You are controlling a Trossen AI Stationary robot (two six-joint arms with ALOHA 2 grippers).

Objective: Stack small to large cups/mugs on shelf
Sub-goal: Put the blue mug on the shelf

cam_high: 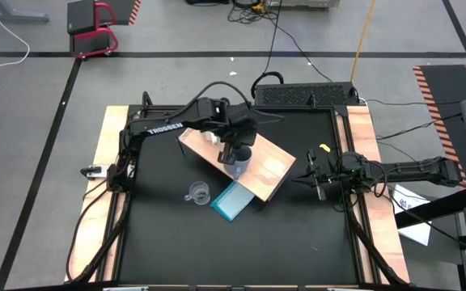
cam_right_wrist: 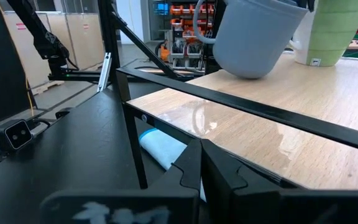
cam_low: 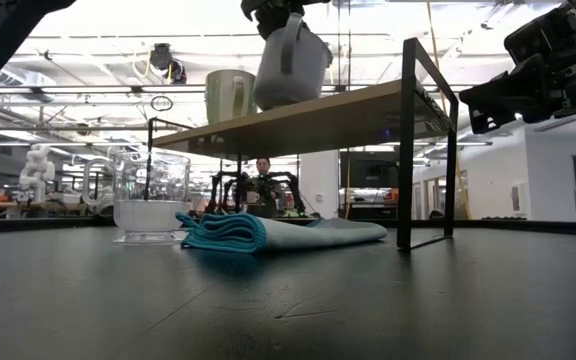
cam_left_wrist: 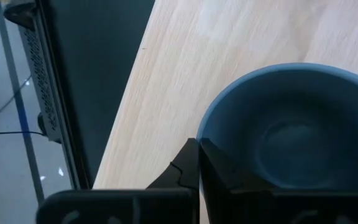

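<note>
From above, the left gripper (cam_high: 235,149) hangs over the middle of the shelf (cam_high: 275,171), its fingers clamped on the grey-blue mug (cam_high: 239,165); the lime-green mug (cam_high: 211,136) is mostly hidden under the arm, toward the shelf's far corner; the clear glass cup (cam_high: 198,192) stands on the black table (cam_high: 176,242) just beside a folded light-blue cloth (cam_high: 233,200), off the shelf; the right gripper (cam_high: 318,175) waits near the shelf's right end, and whether its fingers are apart I cannot tell.

At table height, the grey-blue mug (cam_low: 290,62) hangs tilted, its base just clear of the shelf (cam_low: 318,120), with the lime-green mug (cam_low: 230,95) standing upright beside it on the board; the glass cup (cam_low: 150,195) sits on the table close to the cloth (cam_low: 268,232).

The left wrist view looks down into the grey-blue mug (cam_left_wrist: 297,124); a finger seems to grip its rim, with the board (cam_left_wrist: 185,74) below.

The right wrist view shows the grey-blue mug (cam_right_wrist: 253,37) tipped, base near the wood, close to the green mug (cam_right_wrist: 337,28).

I judge this mug stiff, smooth-glazed and moderately heavy, so a rim pinch lets it swing and slip; it should be set down gently. The glass cup looks light, slick and breakable; take it by the rim.
</note>
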